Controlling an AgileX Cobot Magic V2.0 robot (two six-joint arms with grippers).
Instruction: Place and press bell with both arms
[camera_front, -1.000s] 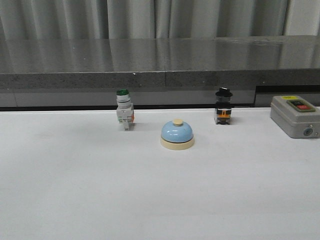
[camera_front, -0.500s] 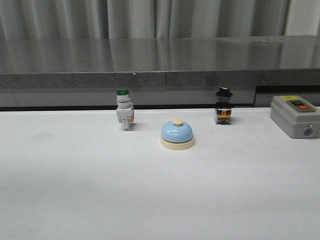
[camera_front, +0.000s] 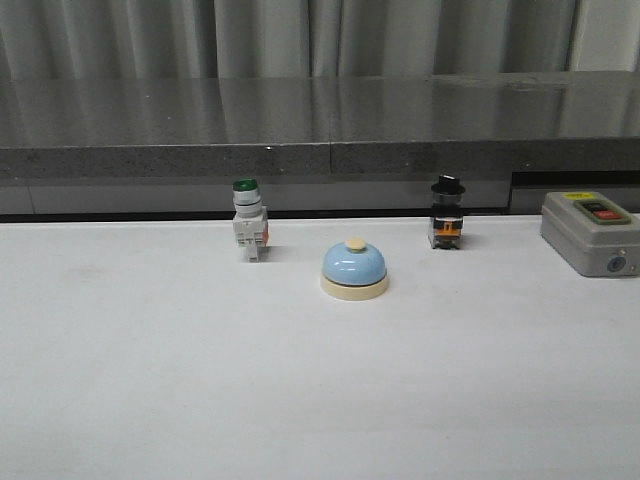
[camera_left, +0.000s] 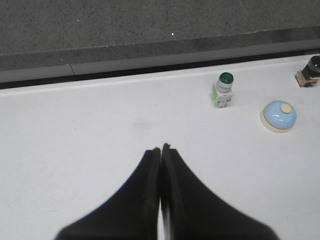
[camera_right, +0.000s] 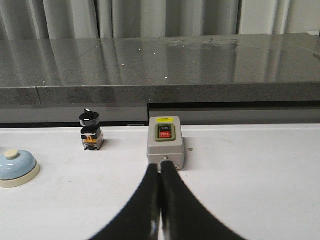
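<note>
Still unmoved: bell, untouched.

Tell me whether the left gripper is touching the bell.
Apart. The left wrist view shows bare table between the left gripper and the bell.

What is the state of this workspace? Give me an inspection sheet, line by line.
Surface: white table, matte, no spills seen.
Job's things: bell upright near the table's middle, blue dome on a cream base, cream button on top, untouched.
Clutter: green-capped switch to the left of and behind the bell; black-knob switch to its right and behind; grey button box at the far right.
Grippers: left gripper shut, empty, above bare table; right gripper shut, empty, pointing at the grey button box.
Cables: nothing seen.
Surroundings: dark stone ledge behind the table, grey curtain beyond.
</note>
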